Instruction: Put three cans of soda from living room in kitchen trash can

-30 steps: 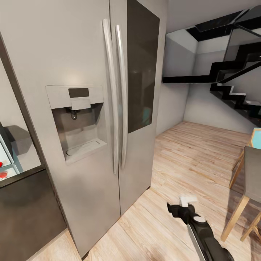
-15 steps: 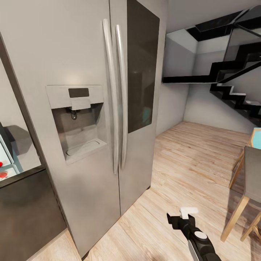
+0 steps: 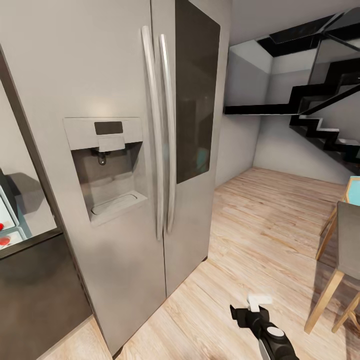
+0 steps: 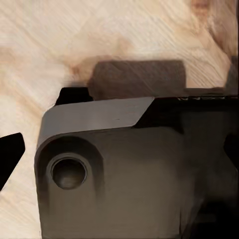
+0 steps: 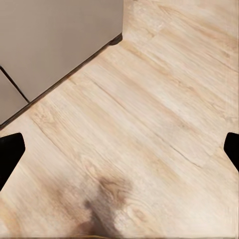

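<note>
No can of soda and no tash can is in view, and neither gripper holds anything. My right gripper [image 3: 250, 306] hangs low over the wood floor [image 3: 260, 220], right of the refrigerator. In the right wrist view its dark fingertips [image 5: 10, 152] stand wide apart at the frame's edges, open over bare planks beside the refrigerator's lower edge [image 5: 59, 45]. In the left wrist view my left gripper [image 4: 119, 154] points down at my own grey base [image 4: 124, 174], with one black fingertip [image 4: 10, 157] showing at the edge, set wide.
A tall stainless refrigerator [image 3: 115, 150] with long handles [image 3: 160, 130] and a water dispenser [image 3: 107, 165] stands close ahead on the left. A dark counter cabinet [image 3: 35, 290] adjoins it. A wooden-legged chair [image 3: 345, 250] stands at the right edge. A black staircase [image 3: 325, 115] rises beyond open floor.
My right arm has drawn back and down toward the bottom of the head view. The camera and the room have not shifted.
</note>
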You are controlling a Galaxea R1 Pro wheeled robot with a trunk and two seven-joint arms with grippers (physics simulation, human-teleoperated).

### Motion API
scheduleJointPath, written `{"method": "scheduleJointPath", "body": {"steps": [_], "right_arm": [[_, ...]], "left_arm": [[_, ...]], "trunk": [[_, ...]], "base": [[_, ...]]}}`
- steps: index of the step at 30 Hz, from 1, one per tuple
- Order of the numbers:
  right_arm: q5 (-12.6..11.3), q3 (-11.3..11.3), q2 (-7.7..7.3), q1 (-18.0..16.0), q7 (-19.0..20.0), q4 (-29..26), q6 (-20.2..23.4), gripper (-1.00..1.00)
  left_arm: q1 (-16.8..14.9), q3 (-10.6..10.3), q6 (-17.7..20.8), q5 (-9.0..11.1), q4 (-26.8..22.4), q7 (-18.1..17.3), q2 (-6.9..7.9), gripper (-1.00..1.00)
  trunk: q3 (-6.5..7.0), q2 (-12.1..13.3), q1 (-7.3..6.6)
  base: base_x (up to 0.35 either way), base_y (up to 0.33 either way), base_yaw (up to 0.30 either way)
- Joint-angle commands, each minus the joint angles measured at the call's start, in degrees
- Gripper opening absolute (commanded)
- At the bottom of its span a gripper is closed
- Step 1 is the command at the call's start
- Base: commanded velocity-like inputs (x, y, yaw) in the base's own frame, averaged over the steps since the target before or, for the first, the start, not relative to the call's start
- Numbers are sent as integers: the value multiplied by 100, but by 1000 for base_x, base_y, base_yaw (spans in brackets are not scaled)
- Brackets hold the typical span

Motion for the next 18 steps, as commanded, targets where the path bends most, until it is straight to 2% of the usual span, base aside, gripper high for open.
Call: {"method": "scheduleJointPath", "body": {"steps": [1,2,3,9,11,14,16,18], "right_arm": [[1,-2,-2,-1,0,45,-2,100],[-1,-4,-3,-1,0,64,-2,100],[0,-6,-5,-2,0,96,-3,100],[-2,-5,-6,-2,3,137,-4,100],[-2,22,2,-2,6,146,-4,100],[3,37,6,-1,8,150,-5,100],[8,45,8,-2,8,151,-3,100],[9,48,8,-2,9,151,-2,100]], "left_arm": [[10,-2,170,2,-640,0,2,100],[18,-3,257,-1,-982,0,-2,100],[46,-9,438,0,-1649,-1,-7,100],[232,-22,1006,29,-3457,-4,-14,100],[287,-26,1283,43,-4454,-11,-16,100],[308,-32,1526,87,-5217,-36,-14,100],[316,-34,1722,137,-5899,-66,-10,100],[317,-40,1852,155,-6268,-77,-9,100]], "trunk": [[-1,0,0],[-1,0,0],[-1,0,0],[-1,0,0],[-1,0,0],[-1,0,0],[-1,0,0],[-1,0,0]], "base": [[0,0,0],[0,0,0],[0,0,0],[0,0,0],[0,0,0],[0,0,0],[0,0,0],[0,0,0]]}}
